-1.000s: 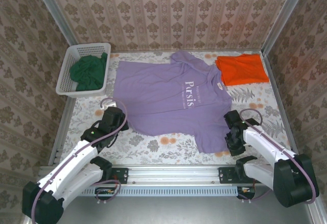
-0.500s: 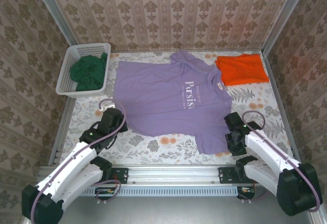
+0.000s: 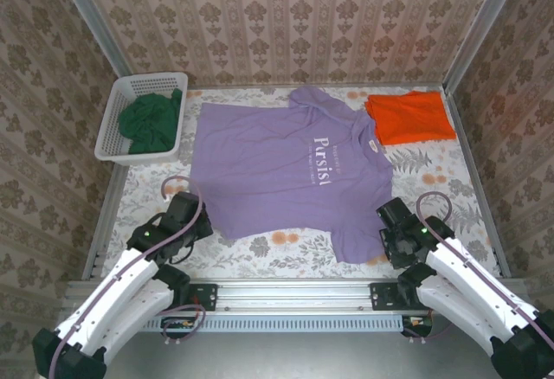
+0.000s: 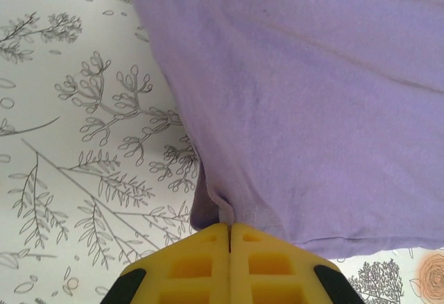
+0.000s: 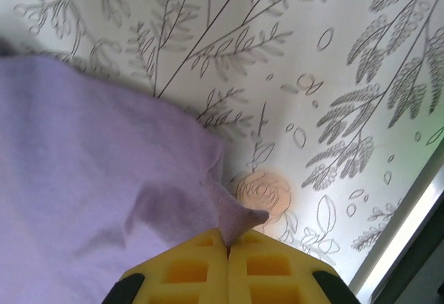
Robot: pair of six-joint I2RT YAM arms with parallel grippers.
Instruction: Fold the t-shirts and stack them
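A lilac-purple t-shirt (image 3: 286,171) with white chest lettering lies spread flat across the middle of the table. My left gripper (image 3: 192,216) is shut on its near left hem corner (image 4: 229,214). My right gripper (image 3: 394,232) is shut on the near right corner, which puckers up between the yellow fingers (image 5: 229,228). A folded orange t-shirt (image 3: 409,117) lies at the far right. A dark green t-shirt (image 3: 151,121) is bunched in the basket.
The white lattice basket (image 3: 112,145) stands at the far left corner. Patterned walls close in the table on three sides, and a metal rail (image 3: 294,291) runs along the near edge. The floral tablecloth (image 3: 277,249) shows bare in front of the purple shirt.
My right gripper has closed on the purple shirt's near right corner. My left gripper has drawn slightly back toward the near edge, still holding its corner.
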